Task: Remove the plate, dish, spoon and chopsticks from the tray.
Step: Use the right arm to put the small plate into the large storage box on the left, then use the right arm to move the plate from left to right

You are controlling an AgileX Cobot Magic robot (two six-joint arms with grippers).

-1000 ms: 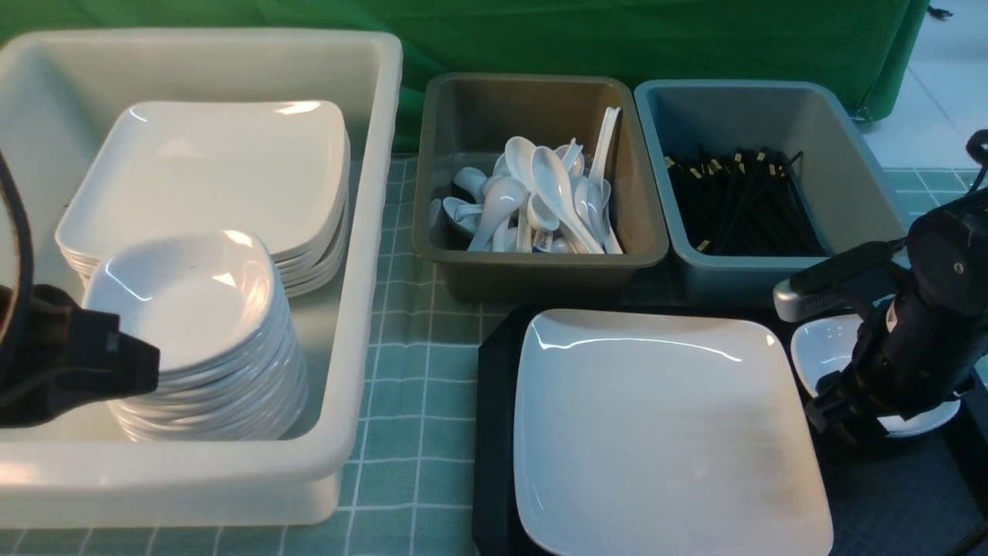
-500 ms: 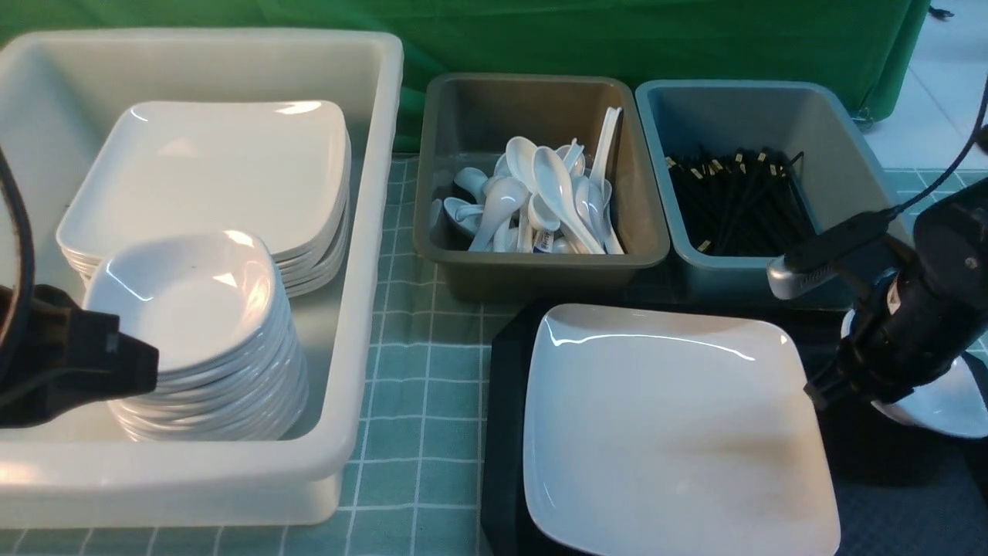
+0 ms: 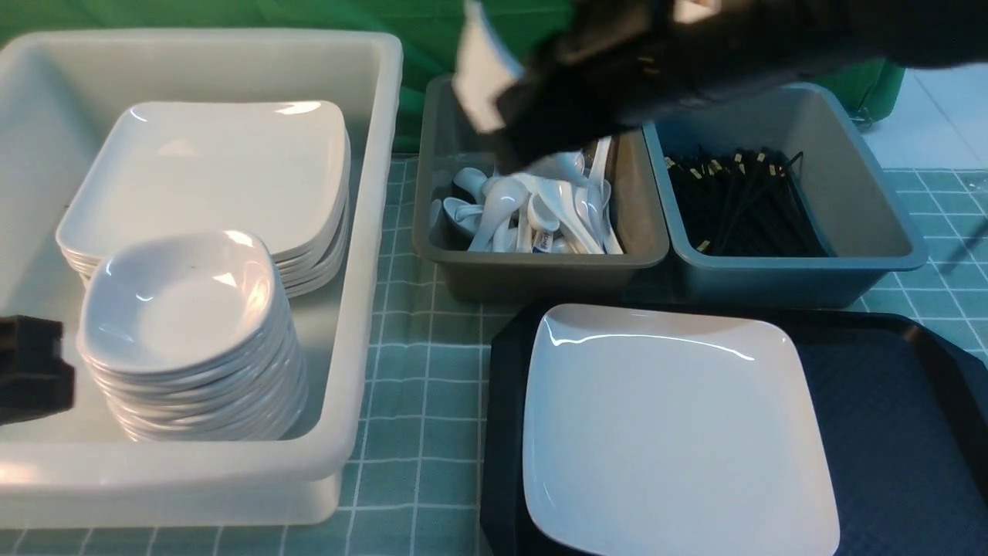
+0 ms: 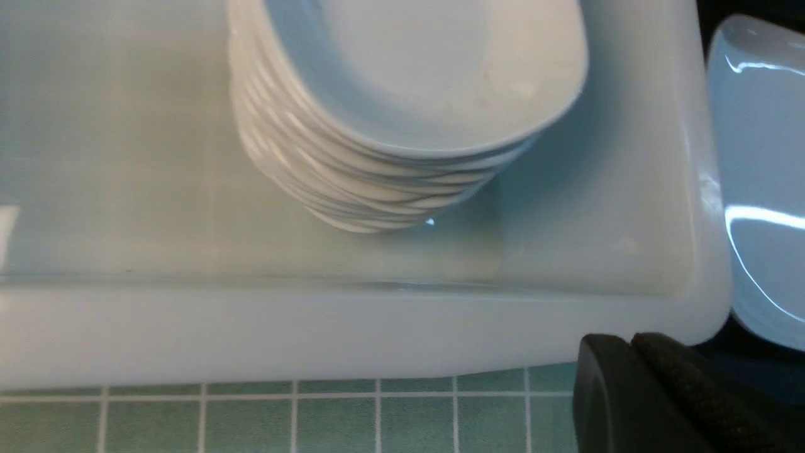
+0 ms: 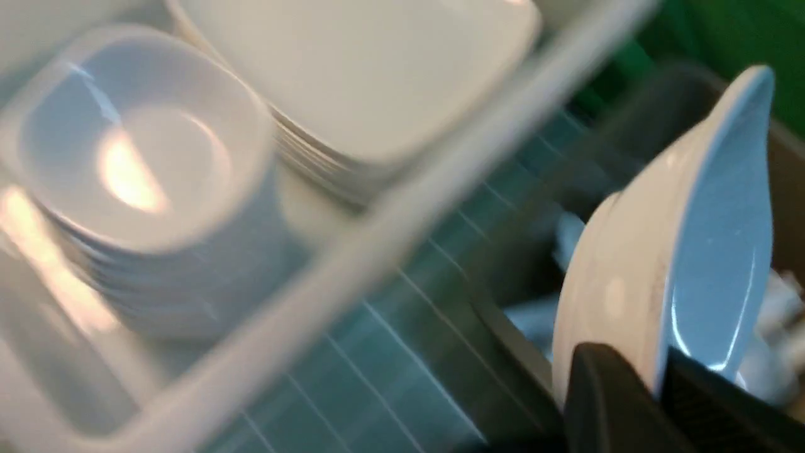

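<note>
The large white plate [image 3: 679,432] lies on the left part of the black tray [image 3: 888,432]. My right gripper [image 3: 513,116] hangs high over the brown tub, shut on the rim of a small white dish [image 3: 478,77], which is tilted on edge. In the right wrist view the dish [image 5: 685,251] stands between the fingers of the right gripper [image 5: 657,362]. My left gripper [image 3: 54,371] is shut and empty, at the white tub's near left; in its wrist view the left gripper [image 4: 632,343] sits just outside the tub wall. Spoons and chopsticks show only in the tubs.
The white tub [image 3: 370,232] holds a stack of small dishes [image 3: 185,309] and a stack of square plates [image 3: 208,170]. Behind the tray stand the brown tub [image 3: 540,266] with spoons [image 3: 532,208] and the grey-blue tub [image 3: 857,193] with black chopsticks [image 3: 741,201].
My right gripper shut on the small dish, lifted it off the tray's right side and swung it up and left over the brown tub. The left gripper drew back to the left.
</note>
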